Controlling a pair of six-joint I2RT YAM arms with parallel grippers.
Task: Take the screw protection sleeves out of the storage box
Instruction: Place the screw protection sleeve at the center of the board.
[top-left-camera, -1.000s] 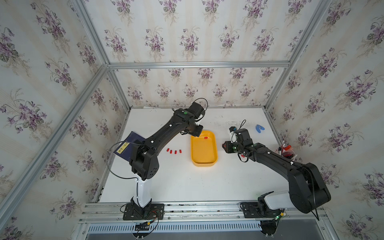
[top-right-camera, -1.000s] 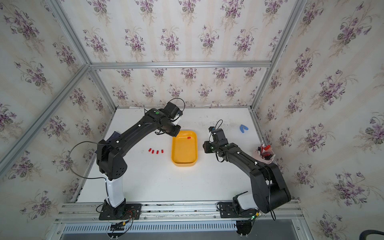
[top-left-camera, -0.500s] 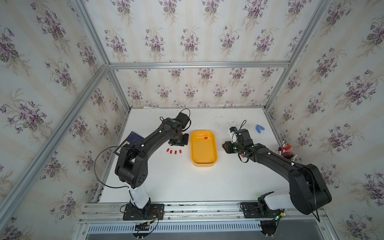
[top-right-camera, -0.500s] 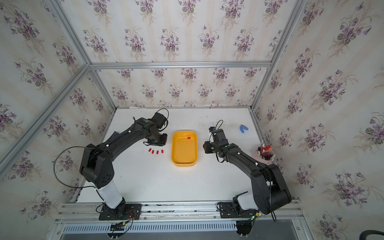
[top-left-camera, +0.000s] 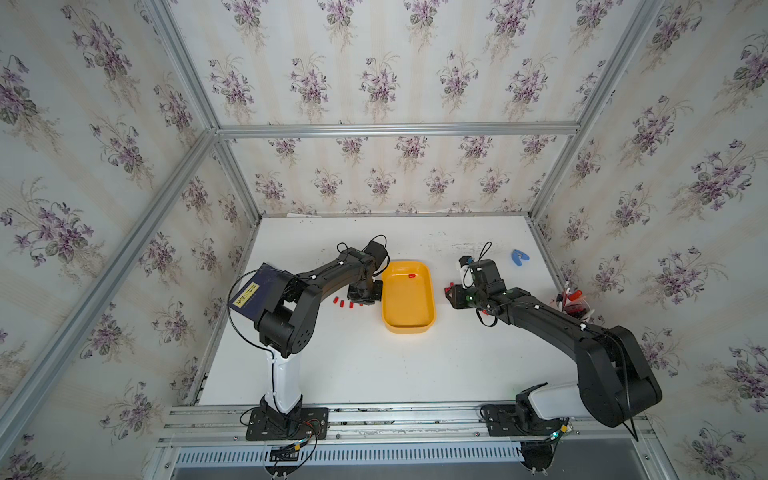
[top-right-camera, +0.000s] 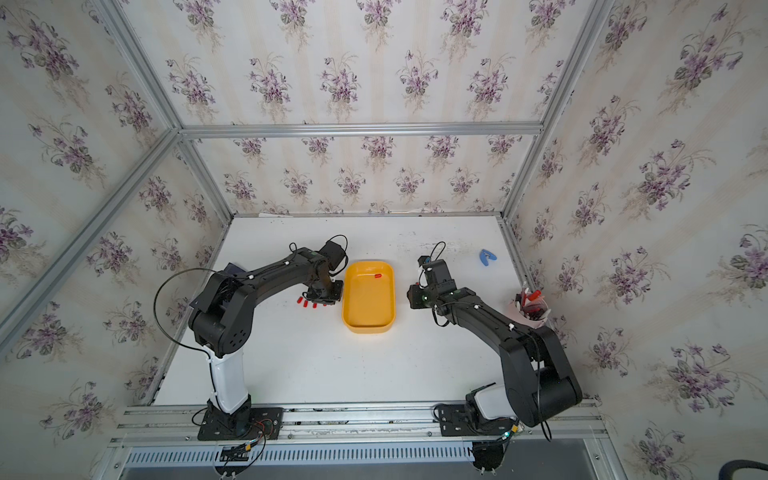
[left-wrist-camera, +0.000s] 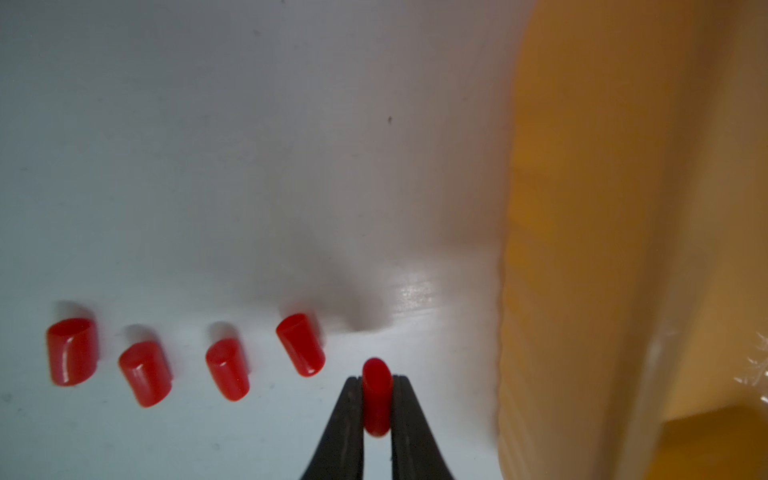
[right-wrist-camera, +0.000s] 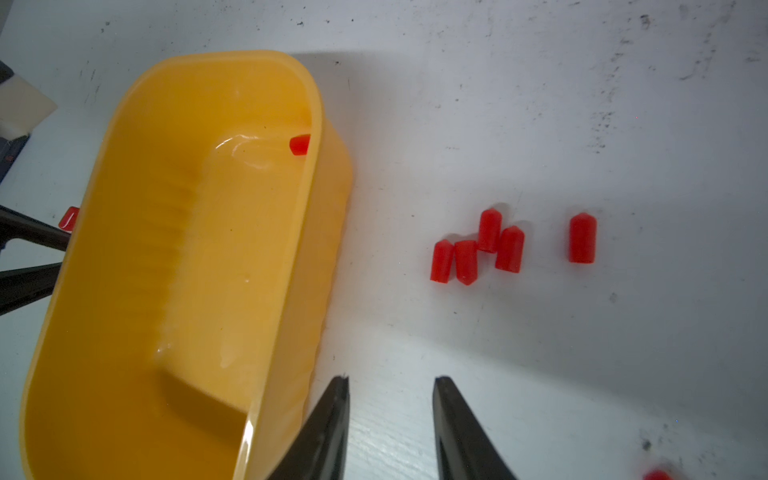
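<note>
Left gripper (left-wrist-camera: 376, 384) pinches one tiny red cylindrical plastic sleeve (left-wrist-camera: 376, 409) across its sides — light, smooth, probably soft, prone to roll; right gripper (right-wrist-camera: 390, 380) part-open, empty.

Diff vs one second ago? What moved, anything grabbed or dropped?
The left gripper swung from over the far end of the storage box out to the table on the left arm's side, down beside the row of sleeves. It stays shut on a red sleeve; nothing was newly grabbed or released. Unchanged: the right gripper, open beside the box, and a single sleeve inside the box.
</note>
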